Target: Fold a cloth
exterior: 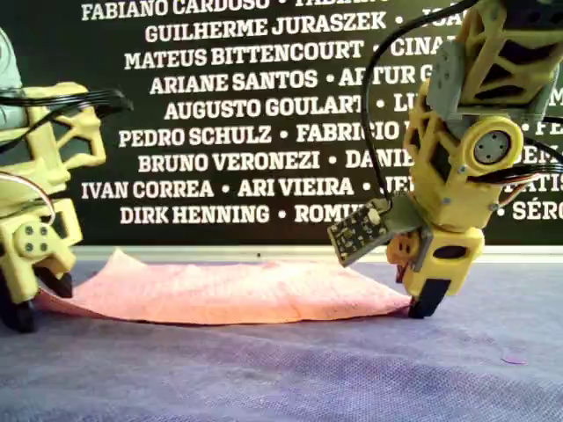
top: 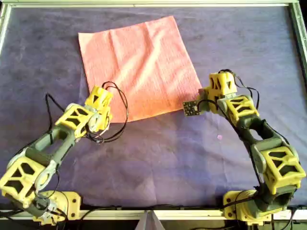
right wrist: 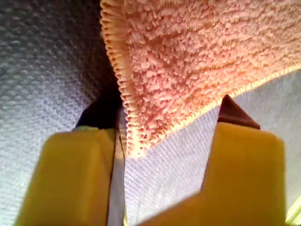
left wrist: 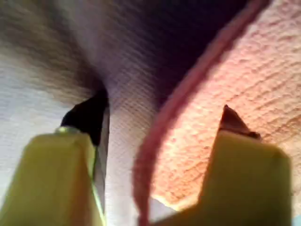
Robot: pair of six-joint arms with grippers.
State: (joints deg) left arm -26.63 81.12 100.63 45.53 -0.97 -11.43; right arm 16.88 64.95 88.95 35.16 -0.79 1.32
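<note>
Overhead view shows the cloth (top: 139,67) lying flat and unfolded on the dark purple-grey table covering (top: 168,158), turned a little so its corners point outward. Both arms reach in from the near edge of the table. The left gripper (top: 100,103) stands at the cloth's near corner on the overhead view's left, and the right gripper (top: 218,88) stands at the cloth's corner on the overhead view's right.

Along the left gripper (left wrist: 160,141), the jaws are parted, with the hem of the cloth (left wrist: 244,80) running down between them: one fingertip sits over the pink fabric, the other over the bare table covering (left wrist: 61,66). Nothing is pinched.

Along the right gripper (right wrist: 164,122), the jaws also stand apart, and the very corner of the cloth (right wrist: 197,56) pokes into the gap between them, touching neither finger as far as can be seen.

In the exterior view, the cloth (exterior: 229,294) lies low on the covering (exterior: 281,369), and the right gripper (exterior: 427,299) has its tip down at the cloth's edge on that view's right. A small circuit board (exterior: 356,233) hangs beside this gripper.
</note>
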